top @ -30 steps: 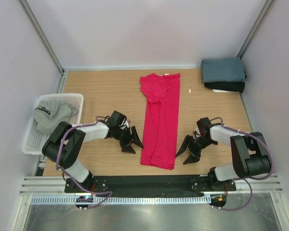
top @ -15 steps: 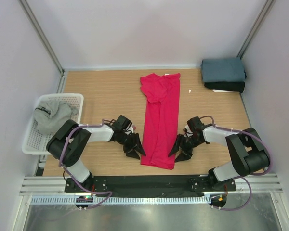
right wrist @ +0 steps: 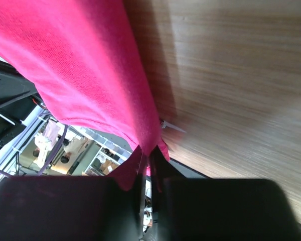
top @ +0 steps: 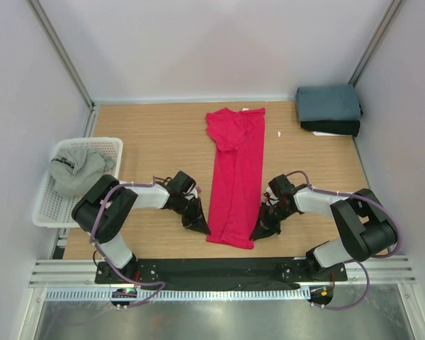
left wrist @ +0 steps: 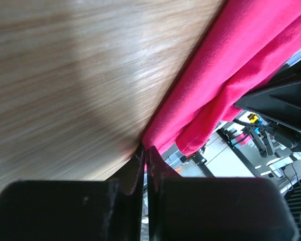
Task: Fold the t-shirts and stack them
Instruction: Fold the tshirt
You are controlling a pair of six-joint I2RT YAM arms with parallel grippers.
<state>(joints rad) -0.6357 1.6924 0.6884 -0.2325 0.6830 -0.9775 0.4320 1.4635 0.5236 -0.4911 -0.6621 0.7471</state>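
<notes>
Centrally, the bright crimson-red cloth t-shirt [top: 235,177] lies on the pale wooden tabletop [top: 152,134] as a long narrow strip, folded lengthwise. Its collar end is far and its hem is near the arm bases. The left fingers [top: 200,227] are pressed together on its near left corner, with the red edge meeting their tips in the left wrist view. The right fingers [top: 259,231] are clamped on the near right corner, a scrap of red showing between them. At the tabletop's left edge, a white plastic mesh basket [top: 51,210] holds a crumpled light grey t-shirt [top: 76,170] with a dark mark. In the far right corner, a folded slate-blue t-shirt [top: 328,103] rests on a folded black t-shirt [top: 333,128].
</notes>
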